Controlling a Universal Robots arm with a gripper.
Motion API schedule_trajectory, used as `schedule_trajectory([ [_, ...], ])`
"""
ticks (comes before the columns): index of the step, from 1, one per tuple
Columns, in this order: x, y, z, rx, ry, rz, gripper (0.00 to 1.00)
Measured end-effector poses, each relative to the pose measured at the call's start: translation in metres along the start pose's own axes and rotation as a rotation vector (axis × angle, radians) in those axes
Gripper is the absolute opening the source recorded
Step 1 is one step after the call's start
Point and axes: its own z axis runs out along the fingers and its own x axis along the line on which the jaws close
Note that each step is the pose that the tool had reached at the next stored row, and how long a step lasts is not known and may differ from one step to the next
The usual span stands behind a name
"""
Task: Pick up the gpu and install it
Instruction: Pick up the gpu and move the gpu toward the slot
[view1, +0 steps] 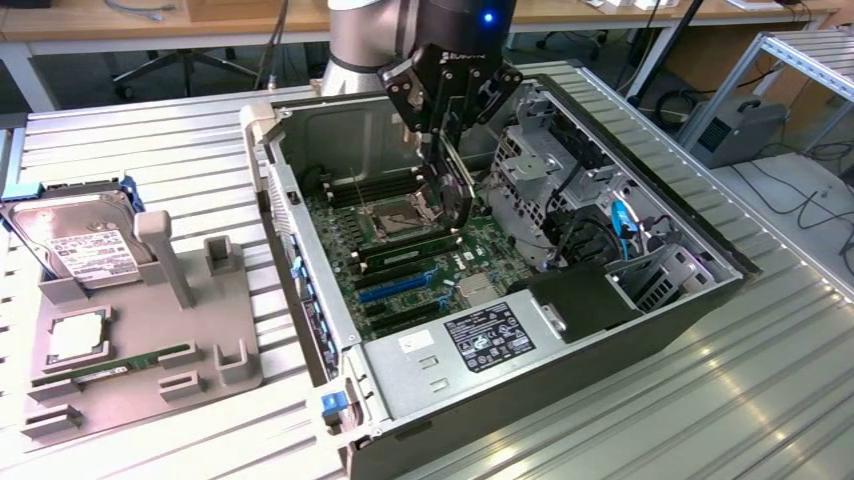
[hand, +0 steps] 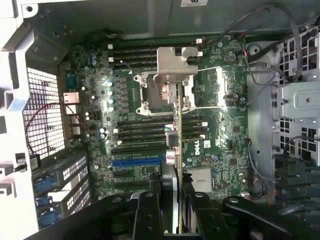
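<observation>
The gpu (view1: 459, 190), a thin dark card, hangs edge-on over the motherboard (view1: 400, 255) inside the open computer case (view1: 561, 400). My gripper (view1: 450, 125) is shut on the card's upper edge, above the case's middle. In the wrist view the gripper (hand: 172, 202) clamps the card between its black fingers (hand: 148, 212). The gpu's silver bracket (hand: 173, 64) points away, over the CPU socket area. The card's thin edge runs down past the blue slot (hand: 137, 161) on the board (hand: 220, 145) and stays clear of the board.
A grey fixture (view1: 134, 330) at the exterior view's left holds a hard drive (view1: 80, 245), a RAM stick (view1: 114, 368) and a small square chip (view1: 74, 337). Inside the case, a metal drive cage (view1: 534, 170), cables (view1: 621, 225) and a power supply (view1: 487, 337) sit off to the side of the board.
</observation>
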Motion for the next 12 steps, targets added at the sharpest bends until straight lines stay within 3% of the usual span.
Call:
schedule_trajectory([
  [12, -0.016, 0.0013, 0.0039, 0.0010, -0.0001, 0.000, 0.27],
])
